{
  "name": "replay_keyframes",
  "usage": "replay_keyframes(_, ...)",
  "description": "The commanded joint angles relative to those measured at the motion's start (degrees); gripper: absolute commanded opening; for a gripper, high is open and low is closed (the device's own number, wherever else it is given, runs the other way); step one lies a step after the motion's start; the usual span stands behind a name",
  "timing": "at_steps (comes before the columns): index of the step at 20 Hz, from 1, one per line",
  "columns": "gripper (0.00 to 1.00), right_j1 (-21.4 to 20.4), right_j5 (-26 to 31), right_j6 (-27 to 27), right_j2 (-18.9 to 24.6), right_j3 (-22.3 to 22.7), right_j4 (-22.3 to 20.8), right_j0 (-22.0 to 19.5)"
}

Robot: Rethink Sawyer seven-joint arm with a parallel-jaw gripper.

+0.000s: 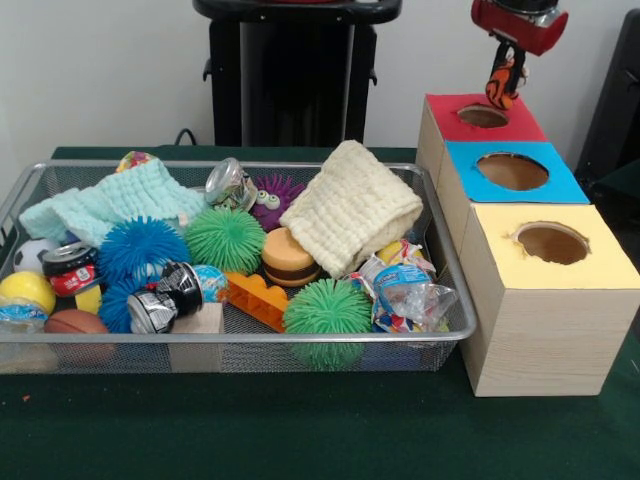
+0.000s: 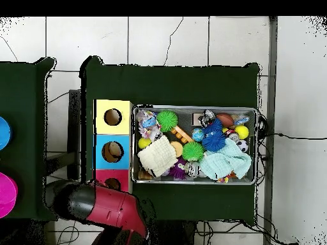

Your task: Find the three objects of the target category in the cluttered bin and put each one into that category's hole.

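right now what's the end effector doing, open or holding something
End effector: shut on the tiger toy, orange with black stripes, hanging above the red-topped box's hole.

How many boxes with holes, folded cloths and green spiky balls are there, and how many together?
Boxes with holes: 3 (red top, blue top, yellow top)
Folded cloths: 2 (mint, cream)
Green spiky balls: 2 (back, front)
Total: 7
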Motion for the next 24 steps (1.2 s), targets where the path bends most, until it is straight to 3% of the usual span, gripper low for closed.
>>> replay_keyframes(1, 0.0, 4.21, 1.53, 12.58, 0.34, -6.45, -0.36, -1.72)
replay_keyframes(8, 0.0, 5.1, -0.84, 9.08, -0.11, -6.11, -2.03, -2.82)
replay_keyframes(9, 1.0, 5.08, -1.45, 8.94, -0.21, -5.91, -2.09, -2.85)
replay_keyframes(16, 1.0, 5.9, -0.98, 7.83, -0.68, -7.38, -3.31, -2.72)
replay_keyframes(24, 1.0, 4.51, 4.22, 10.49, -4.14, -9.61, -4.81, -1.06)
